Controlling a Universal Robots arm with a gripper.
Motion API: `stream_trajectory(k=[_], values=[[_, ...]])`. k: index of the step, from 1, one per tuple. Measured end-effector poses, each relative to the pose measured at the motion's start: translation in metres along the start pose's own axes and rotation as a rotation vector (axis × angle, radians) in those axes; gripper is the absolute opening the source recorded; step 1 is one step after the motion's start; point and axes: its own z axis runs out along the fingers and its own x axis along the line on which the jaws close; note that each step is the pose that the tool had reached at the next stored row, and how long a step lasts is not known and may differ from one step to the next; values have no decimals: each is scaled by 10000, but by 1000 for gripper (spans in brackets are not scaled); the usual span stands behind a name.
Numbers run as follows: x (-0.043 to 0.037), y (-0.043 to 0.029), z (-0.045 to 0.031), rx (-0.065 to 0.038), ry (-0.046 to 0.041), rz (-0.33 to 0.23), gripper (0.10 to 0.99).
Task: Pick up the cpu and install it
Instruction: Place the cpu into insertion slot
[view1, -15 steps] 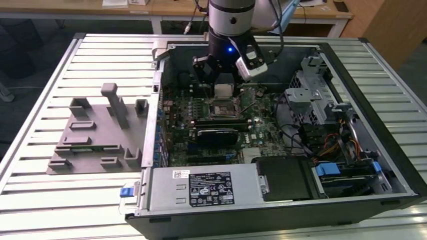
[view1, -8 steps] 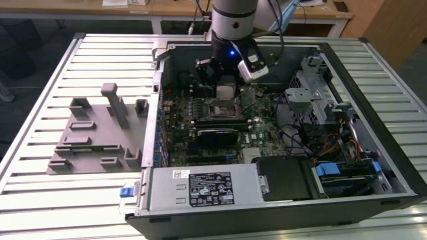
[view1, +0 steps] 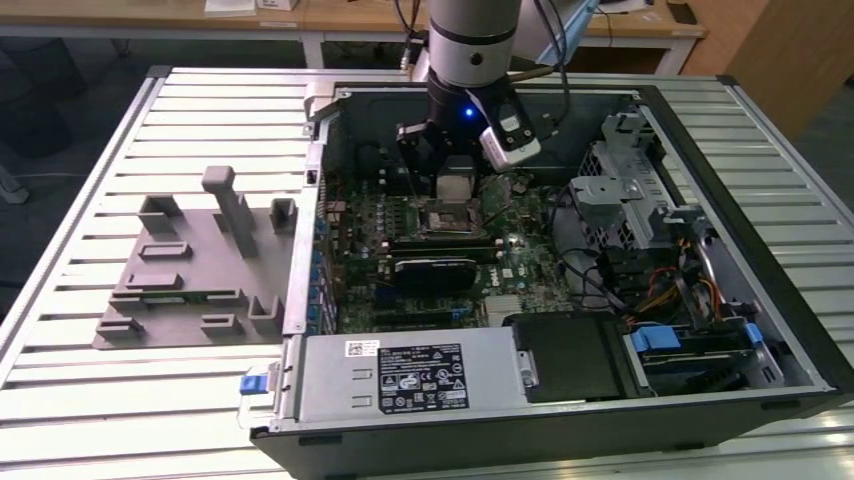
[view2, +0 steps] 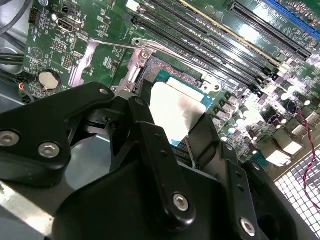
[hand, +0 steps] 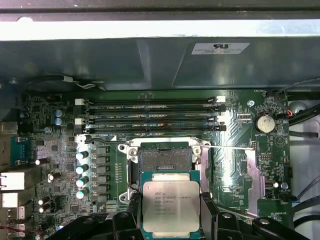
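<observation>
Cpu (hand: 171, 206) pinched in the down-pointing tool (hand: 170, 212), seemingly hanging just above the socket (hand: 165, 160).

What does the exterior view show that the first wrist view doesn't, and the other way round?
Exterior view: the whole open computer case on the slatted table, the grey fixture plate beside it on the exterior view's left, and the power supply. First wrist view: the open socket, the memory slots beside it and the coin battery. Both: the hand shut on the cpu, held above the motherboard.
</observation>
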Motion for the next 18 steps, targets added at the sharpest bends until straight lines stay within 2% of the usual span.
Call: stream_trajectory(k=[11,18], values=[[0,0,1,0,0,13,545],[0,0,2,24,-51,1126,545]])
